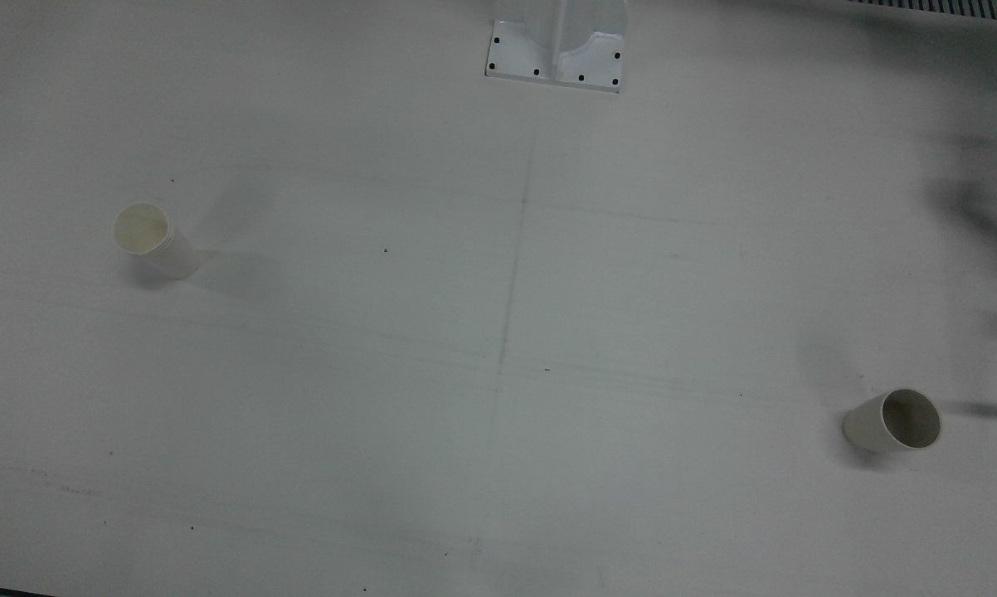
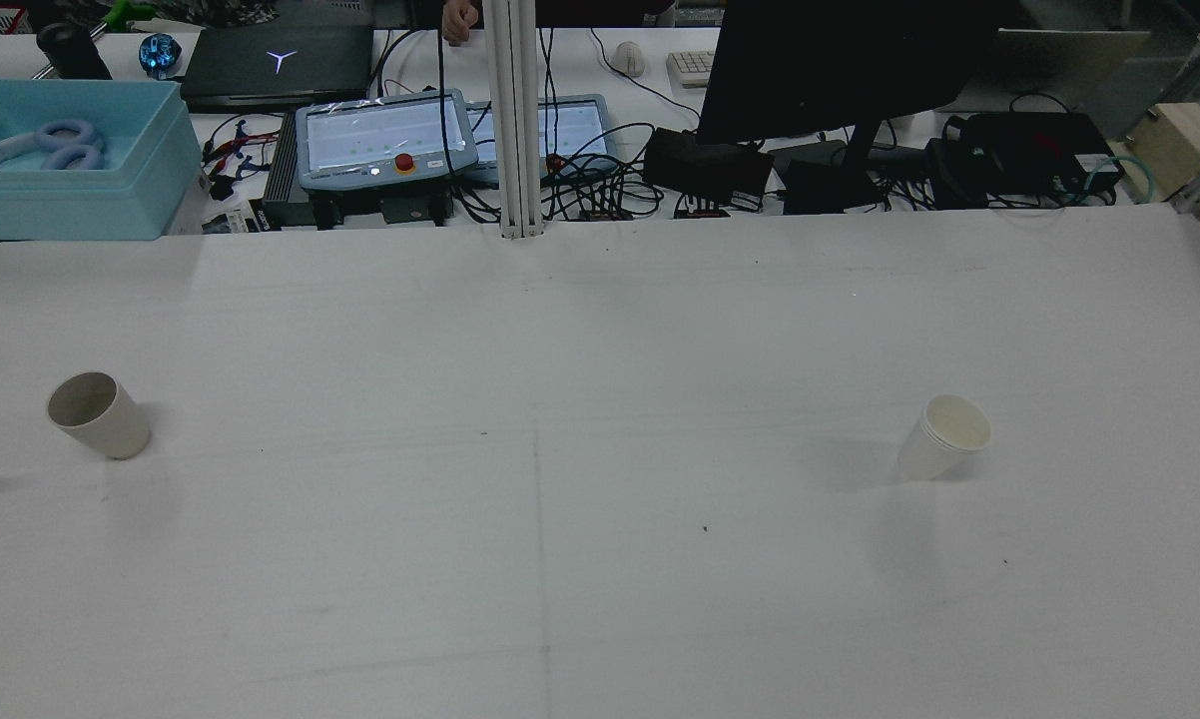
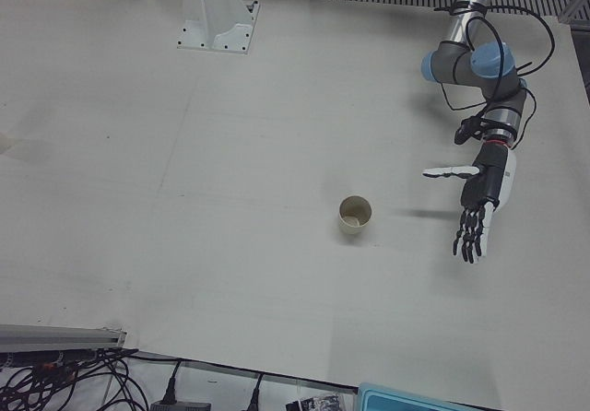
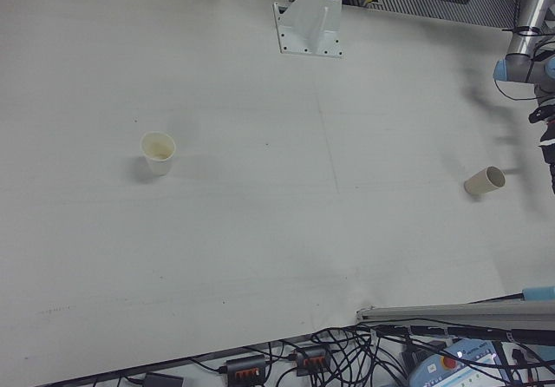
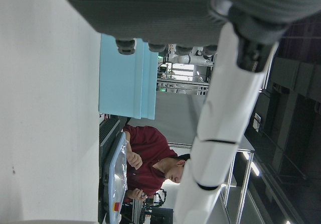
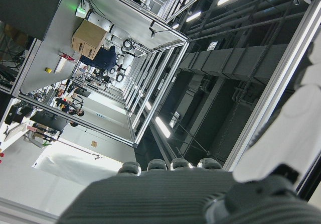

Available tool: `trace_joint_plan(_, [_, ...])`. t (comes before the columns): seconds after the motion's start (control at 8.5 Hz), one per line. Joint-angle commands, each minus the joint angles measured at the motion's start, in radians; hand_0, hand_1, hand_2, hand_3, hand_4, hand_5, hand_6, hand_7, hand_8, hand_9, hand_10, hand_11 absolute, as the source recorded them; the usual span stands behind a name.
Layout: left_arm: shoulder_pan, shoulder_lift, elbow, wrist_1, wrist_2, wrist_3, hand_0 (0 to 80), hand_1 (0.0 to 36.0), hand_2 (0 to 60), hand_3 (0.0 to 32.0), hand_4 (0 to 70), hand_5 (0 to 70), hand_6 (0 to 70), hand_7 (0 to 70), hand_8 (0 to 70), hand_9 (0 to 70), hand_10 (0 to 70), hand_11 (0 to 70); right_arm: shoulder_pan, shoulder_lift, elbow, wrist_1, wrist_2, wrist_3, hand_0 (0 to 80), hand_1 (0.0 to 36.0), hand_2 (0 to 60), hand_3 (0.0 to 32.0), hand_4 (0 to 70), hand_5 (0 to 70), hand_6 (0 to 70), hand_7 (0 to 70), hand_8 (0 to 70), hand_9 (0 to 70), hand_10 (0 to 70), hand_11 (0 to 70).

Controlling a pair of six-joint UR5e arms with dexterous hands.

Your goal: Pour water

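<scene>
Two paper cups stand upright and far apart on the white table. The beige cup (image 1: 895, 421) (image 2: 96, 413) (image 3: 355, 215) (image 4: 484, 180) is on my left arm's side. The whiter cup (image 1: 152, 239) (image 2: 944, 436) (image 4: 157, 152) is on my right arm's side. My left hand (image 3: 479, 204) hangs open, fingers spread and pointing out level, a little to the view's right of the beige cup and apart from it. My right hand (image 6: 165, 194) appears only in its own view, palm facing the ceiling, one finger (image 6: 281, 148) stretched out, holding nothing. What the cups contain cannot be told.
A white pedestal base (image 1: 556, 50) is bolted at the robot's edge of the table. Beyond the far edge are a light blue box (image 2: 66, 160), two teach pendants (image 2: 385, 140), a dark monitor (image 2: 840, 60), cables and a white post (image 2: 515, 120). A seated person (image 5: 150, 158) shows there.
</scene>
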Motion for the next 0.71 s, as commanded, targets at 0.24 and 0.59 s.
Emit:
trace_joint_plan(0.24, [0.014, 0.000, 0.026, -0.041, 0.002, 0.024, 77.5, 31.8, 5.9, 13.8, 3.4, 0.0, 0.0, 0.0, 0.0, 0.0, 1.0, 5.1, -0.019, -0.001, -0.008, -0.001, 0.000, -0.002, 36.9, 7.9, 12.4, 4.0, 0.0, 0.0, 0.0, 0.0, 0.0, 0.0, 0.0, 0.0])
trace_joint_plan(0.59, [0.035, 0.040, 0.017, -0.135, 0.031, 0.191, 62.0, 26.3, 3.2, 15.4, 1.3, 0.0, 0.0, 0.0, 0.0, 0.0, 0.0, 2.9, -0.022, 0.000, -0.051, 0.002, 0.000, -0.002, 35.9, 7.7, 12.6, 3.8, 0.0, 0.0, 0.0, 0.0, 0.0, 0.0, 0.0, 0.1])
